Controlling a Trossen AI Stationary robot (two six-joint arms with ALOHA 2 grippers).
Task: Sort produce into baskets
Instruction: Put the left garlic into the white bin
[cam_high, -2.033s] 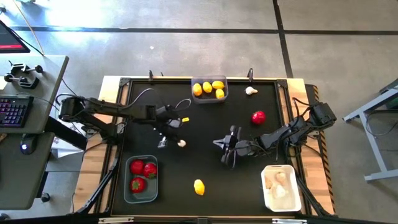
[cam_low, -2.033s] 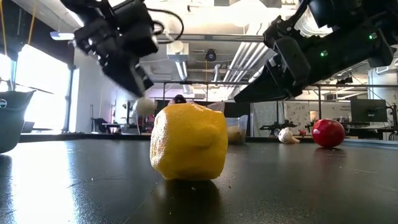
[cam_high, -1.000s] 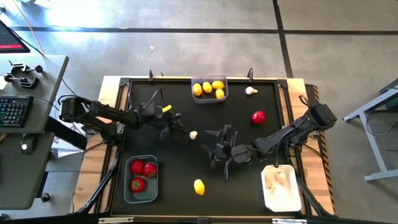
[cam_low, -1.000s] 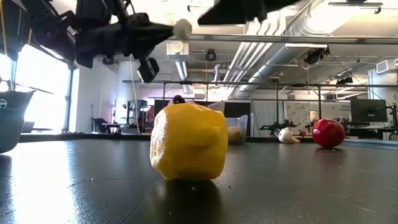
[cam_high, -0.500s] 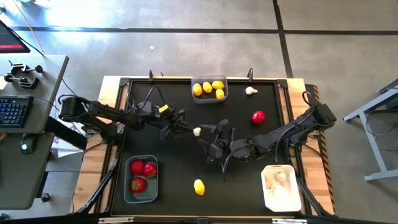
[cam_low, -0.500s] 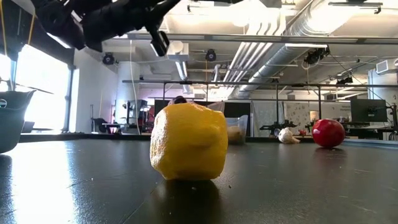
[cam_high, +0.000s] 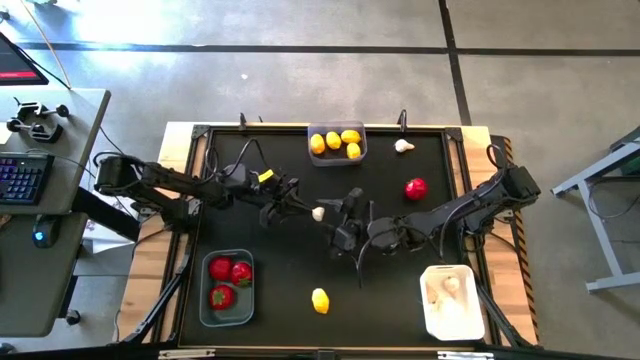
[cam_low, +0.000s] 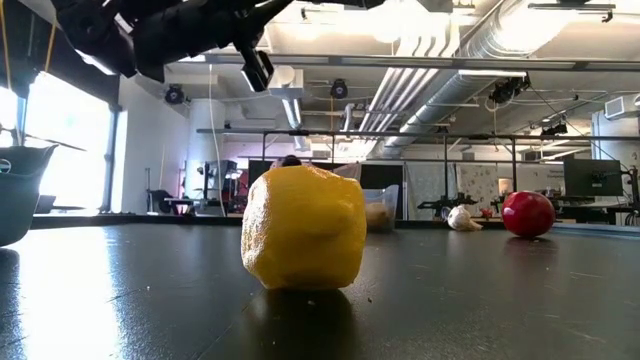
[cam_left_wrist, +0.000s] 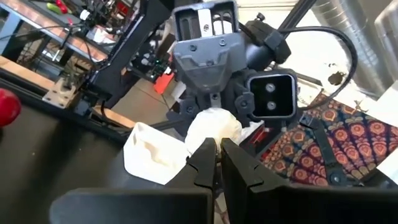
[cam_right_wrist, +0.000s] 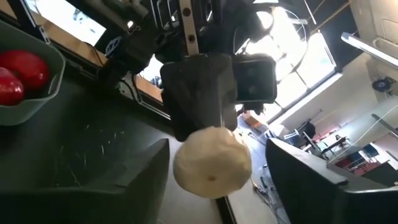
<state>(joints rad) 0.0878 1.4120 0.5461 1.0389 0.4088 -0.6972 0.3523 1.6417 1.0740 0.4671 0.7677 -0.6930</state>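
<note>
Since two seconds earlier I had lifted the garlic bulb (cam_high: 318, 212) higher and carried it toward the middle, while my right arm swung in to meet it. My left pincer (cam_high: 306, 209) was closed on the garlic bulb, its fingers (cam_left_wrist: 208, 163) pinched tight on it, holding it up in the air. My right pincer (cam_high: 337, 214) sat just beside the bulb with its fingers (cam_right_wrist: 311, 180) spread wide on either side, not yet touching it. A lemon (cam_high: 320, 300) lay alone near the front edge, and a red fruit (cam_high: 415, 188) and another garlic bulb (cam_high: 403, 146) lay toward the back right. The lemon basket (cam_high: 338, 143), the red-fruit basket (cam_high: 227, 288) and the white basket (cam_high: 451, 301) stood at the table's edges.
</note>
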